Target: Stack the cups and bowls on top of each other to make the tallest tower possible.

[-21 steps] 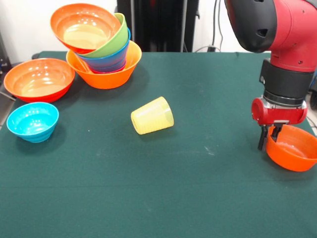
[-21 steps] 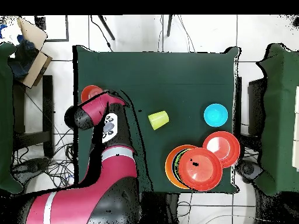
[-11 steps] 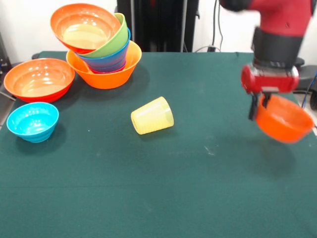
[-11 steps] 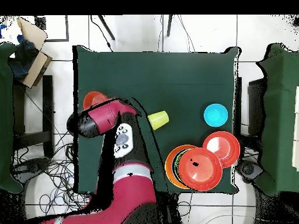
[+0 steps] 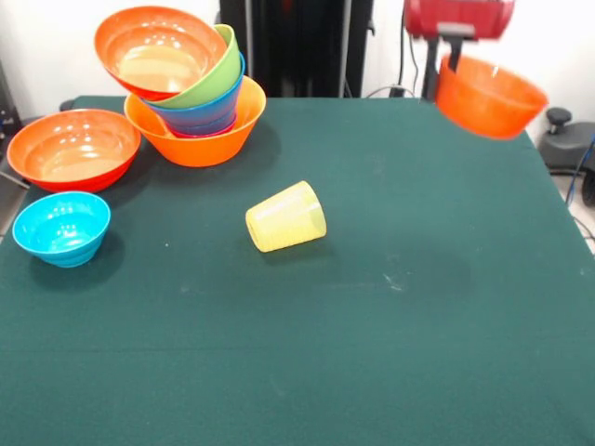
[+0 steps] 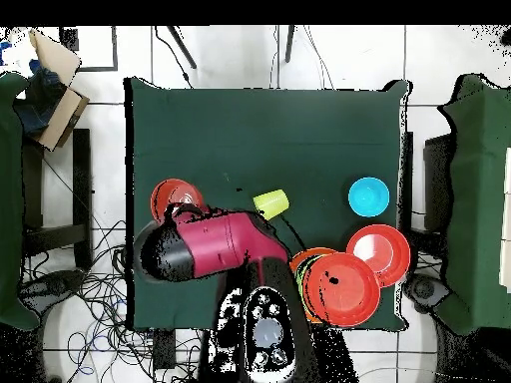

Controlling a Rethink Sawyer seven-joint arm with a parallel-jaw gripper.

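The fingers (image 5: 435,76) pinch the rim of a small orange bowl (image 5: 490,97), which hangs tilted high above the worktop (image 5: 372,307), well apart from the tower (image 5: 191,84). The tower's top orange bowl (image 5: 158,48) already leans. Setting another bowl on that slant could tip the pile. The yellow cup (image 5: 285,216) lies on its side mid-worktop.

Bright, even light from above; soft shadows under bowls (image 5: 191,102); mild glare on glossy rims; lifted bowl (image 5: 489,96) slightly motion-blurred.
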